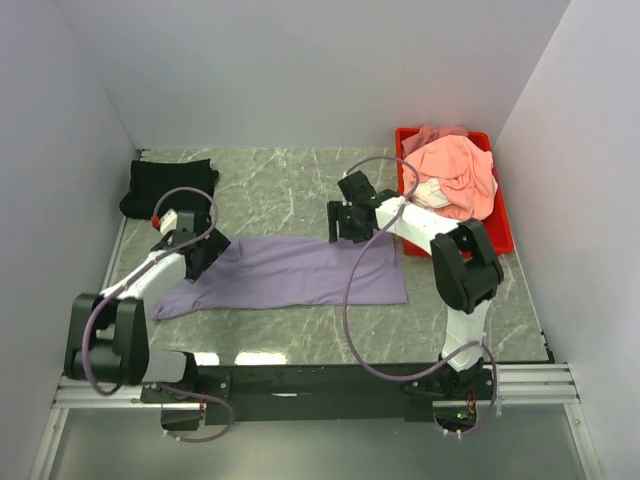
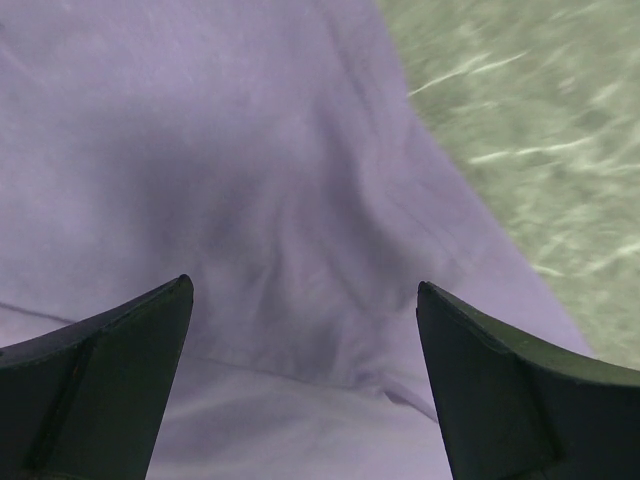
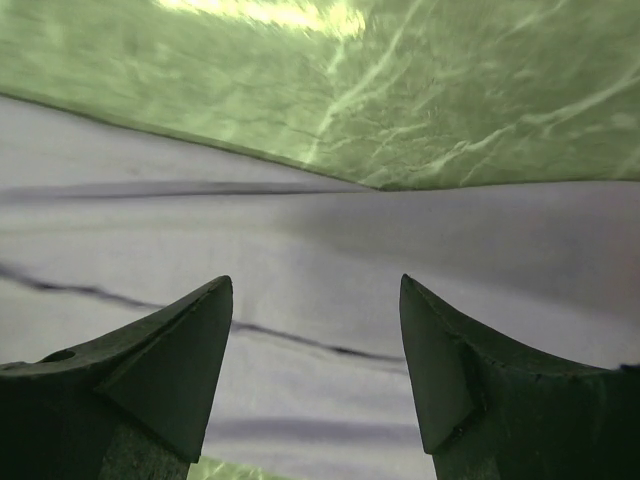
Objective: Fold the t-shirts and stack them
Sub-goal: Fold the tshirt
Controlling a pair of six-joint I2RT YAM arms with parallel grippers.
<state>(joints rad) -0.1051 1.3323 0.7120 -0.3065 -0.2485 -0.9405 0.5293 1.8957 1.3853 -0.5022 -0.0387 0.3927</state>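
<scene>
Marbled green table [image 1: 290, 190] between pale walls [image 1: 300, 70], lavender t-shirt [image 1: 300, 268] flat (left hand [image 2: 303, 283], right hand [image 3: 315, 279] both agape, empty)

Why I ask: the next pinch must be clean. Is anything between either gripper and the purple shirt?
Nothing visible. The left gripper and right gripper both hang open right over the purple shirt, with only bare cloth showing between their fingers in each wrist view.
</scene>
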